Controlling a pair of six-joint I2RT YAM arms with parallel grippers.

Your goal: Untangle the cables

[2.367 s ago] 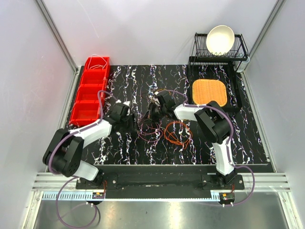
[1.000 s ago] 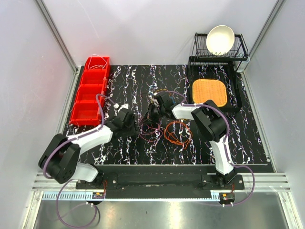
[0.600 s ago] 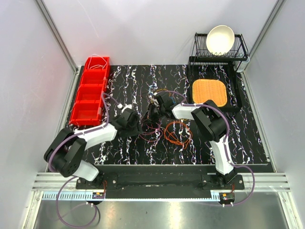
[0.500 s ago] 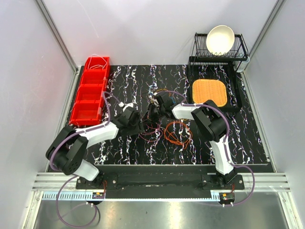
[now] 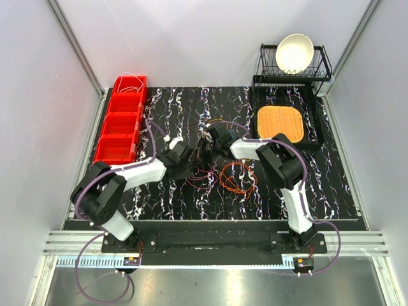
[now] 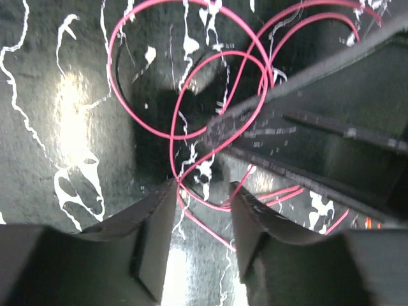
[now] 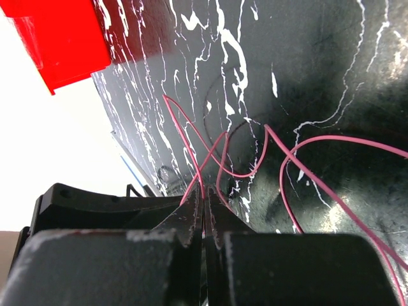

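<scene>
Pinching the cables [image 7: 331, 136], the right end effector [image 7: 204, 191] sits closed; the left end effector [image 6: 202, 186] straddles one, open.

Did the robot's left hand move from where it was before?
Yes. The left gripper slid right, farther from the red bins and closer to the cables.

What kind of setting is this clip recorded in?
Probably a lab test cell: plain white walls on aluminium framing, a left arm and right arm bolted to a rail at the table edge, and staged props such as red bins and a dish rack.
</scene>
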